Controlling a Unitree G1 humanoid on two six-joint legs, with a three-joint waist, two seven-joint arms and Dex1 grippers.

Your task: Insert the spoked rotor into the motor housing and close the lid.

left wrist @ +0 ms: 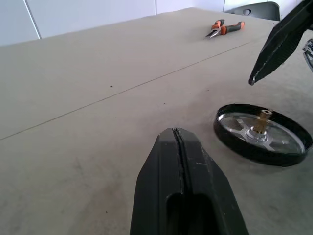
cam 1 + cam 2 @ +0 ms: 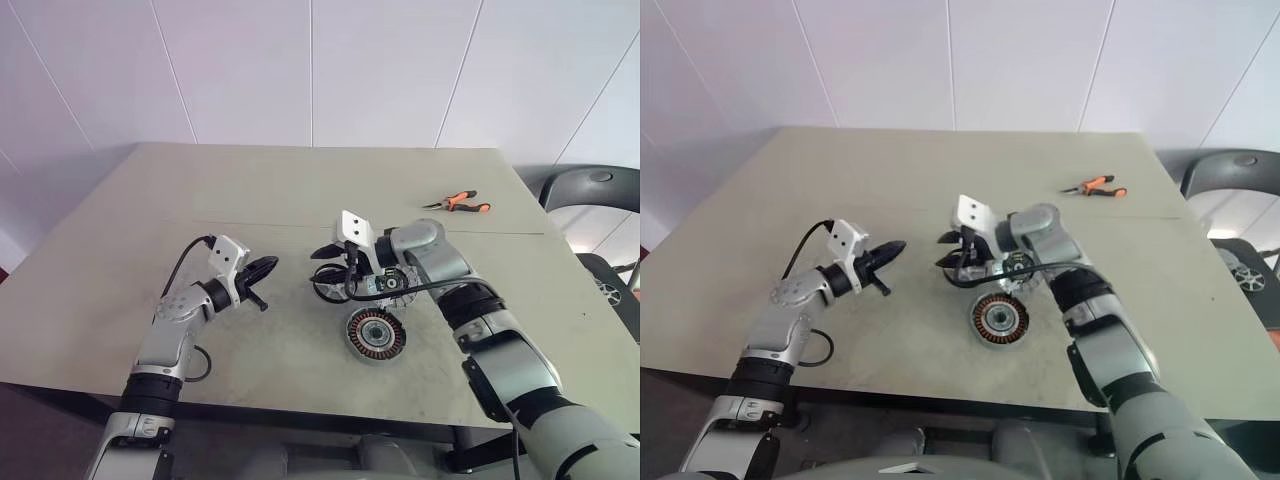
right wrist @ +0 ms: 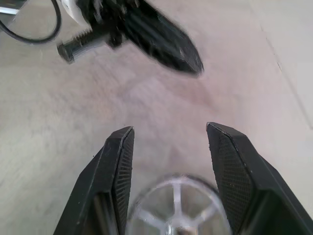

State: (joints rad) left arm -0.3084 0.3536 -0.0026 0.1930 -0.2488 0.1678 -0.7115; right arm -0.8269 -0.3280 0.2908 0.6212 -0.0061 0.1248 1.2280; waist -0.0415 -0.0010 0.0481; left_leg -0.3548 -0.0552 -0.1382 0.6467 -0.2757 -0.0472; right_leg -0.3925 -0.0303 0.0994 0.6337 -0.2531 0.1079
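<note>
Right now your right gripper point(image 3: 168, 134) has its two black fingers spread apart, with nothing clamped between them. You can see the spoked rotor point(image 3: 178, 208) lying on the table just under that gap in the right wrist view, its silver spokes showing between the two pads; whether the pads touch its rim you cannot tell from here. From the head camera the right gripper sits over the rotor point(image 2: 328, 285) near the middle of the table point(image 2: 250, 200), pointing toward your left side.

Your left gripper point(image 2: 268, 268) has its fingers pressed together, holding nothing. It hangs above the bare tabletop to the left of the rotor, its tip aimed at the right gripper, with a gap between the two. Its own wrist camera shows the closed fingertips point(image 1: 178, 147) low in front, the rotor point(image 1: 262, 133) flat on the table beyond them with a brass-coloured hub standing up, and one finger of the other gripper reaching down above it.

The motor housing point(image 2: 376, 335) lies on the table just on the near side of the right gripper, open side up, so you can see the ring of copper windings. A silvery round part, likely the lid point(image 2: 392, 283), sits tucked under the right wrist, mostly hidden.

Farther out, orange-handled pliers point(image 2: 458, 203) lie toward the far right of the table, well apart from everything else.
</note>
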